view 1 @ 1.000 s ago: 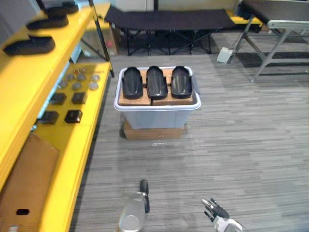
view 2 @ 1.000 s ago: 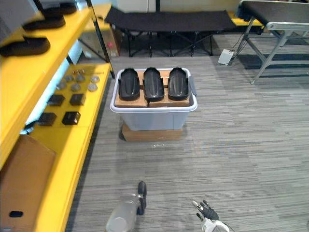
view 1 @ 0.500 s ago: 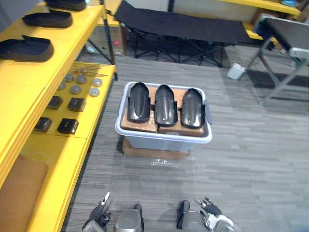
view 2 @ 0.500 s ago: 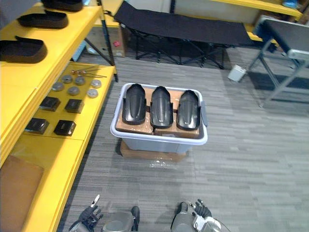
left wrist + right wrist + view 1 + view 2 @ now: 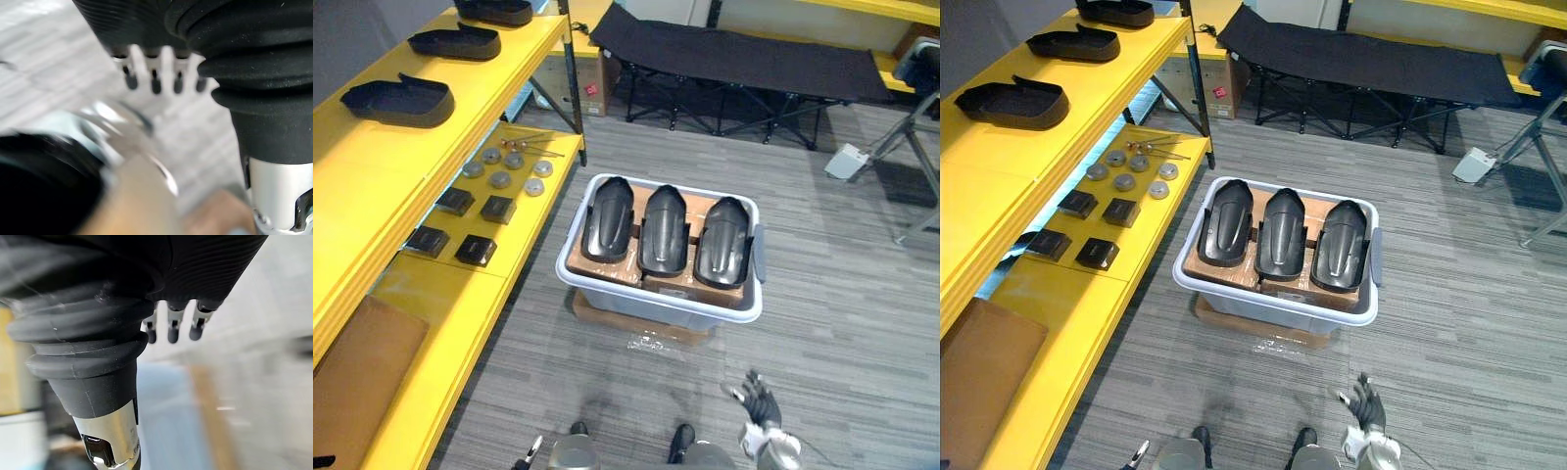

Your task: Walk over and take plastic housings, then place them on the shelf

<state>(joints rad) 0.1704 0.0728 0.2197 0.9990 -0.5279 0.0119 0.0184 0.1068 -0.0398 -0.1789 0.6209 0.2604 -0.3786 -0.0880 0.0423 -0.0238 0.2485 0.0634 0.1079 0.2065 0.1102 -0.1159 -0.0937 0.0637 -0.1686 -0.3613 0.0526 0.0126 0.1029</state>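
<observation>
folding cot (image 5: 734, 61) behind bin (image 5: 656, 307), shelf (image 5: 382, 162) beside

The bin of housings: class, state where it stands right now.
In the left eye view the bin stands mid-floor on a cardboard box, right of the yellow shelf and nearer than the black cot.

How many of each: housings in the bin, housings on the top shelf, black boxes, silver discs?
Housings in the bin: 3
Housings on the top shelf: 3
Small black boxes: 4
Silver discs: 6
Total: 16
</observation>
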